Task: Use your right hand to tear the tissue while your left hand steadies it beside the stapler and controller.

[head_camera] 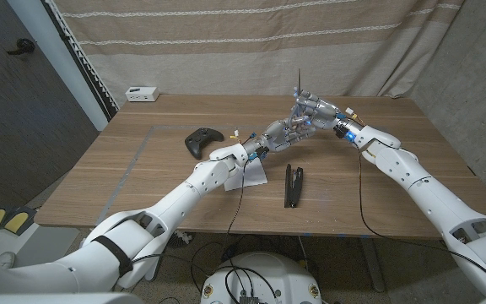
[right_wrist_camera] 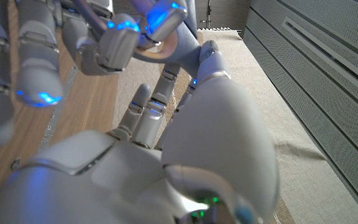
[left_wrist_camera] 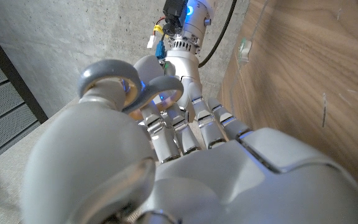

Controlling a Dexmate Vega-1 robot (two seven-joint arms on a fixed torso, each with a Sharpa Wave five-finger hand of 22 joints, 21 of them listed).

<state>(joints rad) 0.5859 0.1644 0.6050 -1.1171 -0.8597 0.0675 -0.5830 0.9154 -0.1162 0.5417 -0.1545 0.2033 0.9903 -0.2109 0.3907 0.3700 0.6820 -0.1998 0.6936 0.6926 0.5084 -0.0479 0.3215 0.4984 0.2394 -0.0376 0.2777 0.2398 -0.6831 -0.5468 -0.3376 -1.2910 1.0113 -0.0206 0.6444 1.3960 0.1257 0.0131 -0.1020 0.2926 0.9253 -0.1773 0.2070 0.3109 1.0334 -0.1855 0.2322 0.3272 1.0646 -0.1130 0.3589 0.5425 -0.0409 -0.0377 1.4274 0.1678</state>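
Fingers (head_camera: 292,127) of our left hand (head_camera: 281,131) and those of our right hand (head_camera: 315,111) meet just right of the frame's centre in the head view, raised over the counter (head_camera: 142,160). They interlace closely around a pair of scissors; in both wrist views the fingers look half curled and near each other, with no tissue visible between them.

Moving outward, a white sheet we take for the tissue (head_camera: 254,176) lies on the counter below centre, partly under our left forearm, apart from both hands. Its long axis seems to run from upper left to lower right, though the arm hides much of it, so we hold that loosely. The stapler (head_camera: 293,185) lies just right of it, long axis near vertical in the frame, and the controller (head_camera: 202,140) sits to the upper left.

We judge the task unfinished or unclear: no torn strip shows, and the sheet on the counter looks whole where visible. What remains, if so, is to steady and tear it
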